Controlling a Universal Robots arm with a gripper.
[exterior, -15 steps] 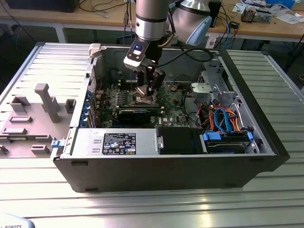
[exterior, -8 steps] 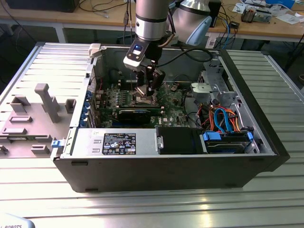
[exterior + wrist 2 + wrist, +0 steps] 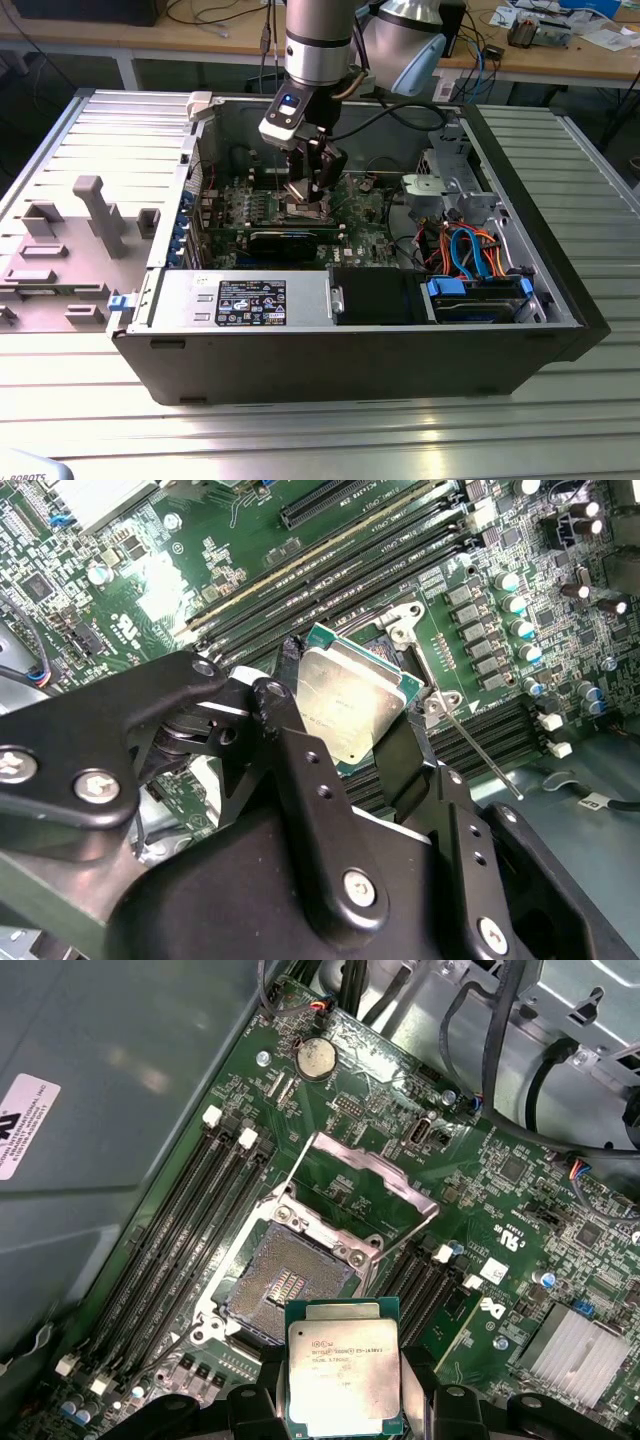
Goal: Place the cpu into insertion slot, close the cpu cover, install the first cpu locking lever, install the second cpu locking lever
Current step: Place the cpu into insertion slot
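We hold the cpu (image 3: 343, 1375) clamped in the pincer (image 3: 348, 718), just beside the uncovered insertion slot (image 3: 290, 1280), opposite its raised cpu cover (image 3: 380, 1168).

Exterior view: bright overhead room light. Broad white glare bands on the ribbed metal counter (image 3: 400, 425) along the near edge. Interior of the computer case (image 3: 350, 375) is markedly dimmer, its floor shaded beneath the arm.

Second wrist view: washed-out hot spot on the motherboard (image 3: 165, 600). The cpu (image 3: 350, 705) top shines pale, almost mirror-like. Black fingers (image 3: 300, 770) read dark with faint highlights.

First wrist view: even light. Soft haze on the grey case wall (image 3: 130, 1160), and sheen across the cpu cover (image 3: 365, 1175).
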